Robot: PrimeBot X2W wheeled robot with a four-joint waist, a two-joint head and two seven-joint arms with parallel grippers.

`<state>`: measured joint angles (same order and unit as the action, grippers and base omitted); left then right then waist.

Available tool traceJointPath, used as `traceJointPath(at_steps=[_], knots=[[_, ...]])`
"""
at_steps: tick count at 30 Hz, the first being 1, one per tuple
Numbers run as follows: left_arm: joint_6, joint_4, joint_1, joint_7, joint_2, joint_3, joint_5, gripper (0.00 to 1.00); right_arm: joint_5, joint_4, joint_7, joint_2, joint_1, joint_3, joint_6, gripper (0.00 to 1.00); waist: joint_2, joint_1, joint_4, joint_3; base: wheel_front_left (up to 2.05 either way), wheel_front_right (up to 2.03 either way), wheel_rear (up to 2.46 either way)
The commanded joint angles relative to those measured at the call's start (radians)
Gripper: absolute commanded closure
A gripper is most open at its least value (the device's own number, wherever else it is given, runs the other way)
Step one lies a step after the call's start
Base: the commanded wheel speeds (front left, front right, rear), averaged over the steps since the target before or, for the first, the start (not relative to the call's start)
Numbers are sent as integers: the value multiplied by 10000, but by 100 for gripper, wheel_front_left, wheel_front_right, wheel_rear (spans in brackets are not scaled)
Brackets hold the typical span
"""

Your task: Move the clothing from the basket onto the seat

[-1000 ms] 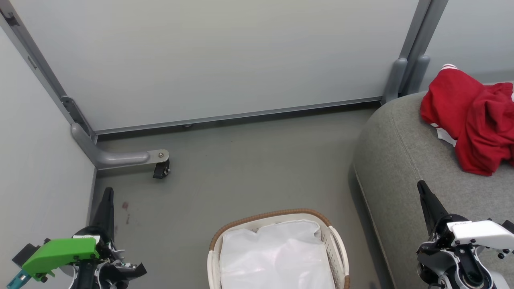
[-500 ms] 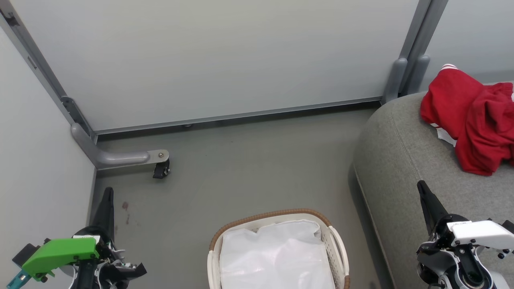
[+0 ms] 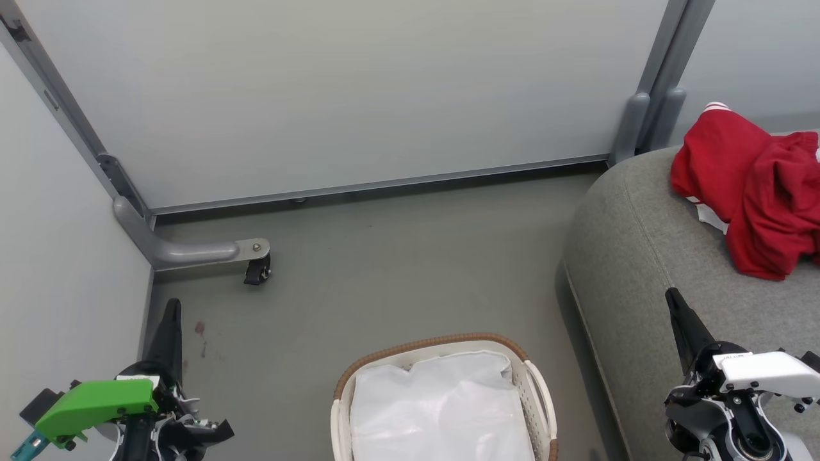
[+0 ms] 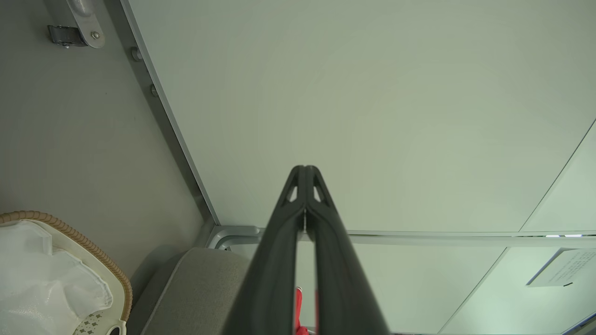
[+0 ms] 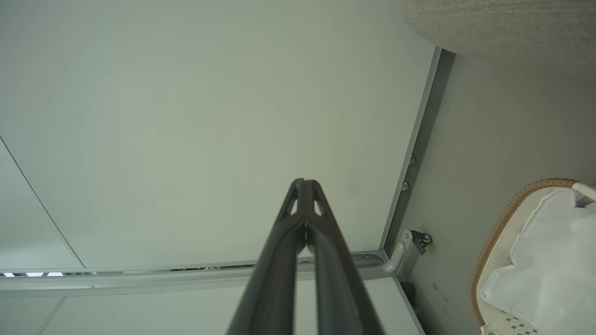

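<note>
Basket [image 3: 435,339] near end beyond bottom edge

Big pale grey flat wall panel [image 3: 359,96] seen at back, edged below by thin grey metal rail [image 3: 384,186]. Two grey upright metal posts [image 3: 647,121] set side by side at panel's right. Curved grey metal foot [image 3: 186,251] laid on smooth grey-green floor [image 3: 397,269] at left, small black wheel [image 3: 256,273] fixed under its end. Small reddish spots [image 3: 200,328] seen on floor near wheel. Thin white crumpled plastic sheet [image 3: 442,410] seen at bottom middle. White paper note [image 4: 563,267] seen on panel in left wrist view; print too small to be read.
</note>
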<state>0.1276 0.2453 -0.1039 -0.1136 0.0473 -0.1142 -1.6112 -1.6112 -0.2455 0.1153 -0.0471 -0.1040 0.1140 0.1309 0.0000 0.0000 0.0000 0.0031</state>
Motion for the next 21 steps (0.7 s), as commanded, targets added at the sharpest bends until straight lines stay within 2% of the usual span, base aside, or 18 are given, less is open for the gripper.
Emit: traceJointPath(at_steps=[1, 21], knots=[[59, -19, -99, -42, 55, -18, -35, 100, -35, 33, 10, -59, -79, 20, -3, 100, 0, 0, 0, 0, 0, 0, 0], [60, -18, -99, -41, 55, -17, -34, 100, -36, 33, 9, -60, -80, 19, -3, 100, 0, 0, 0, 0, 0, 0, 0]])
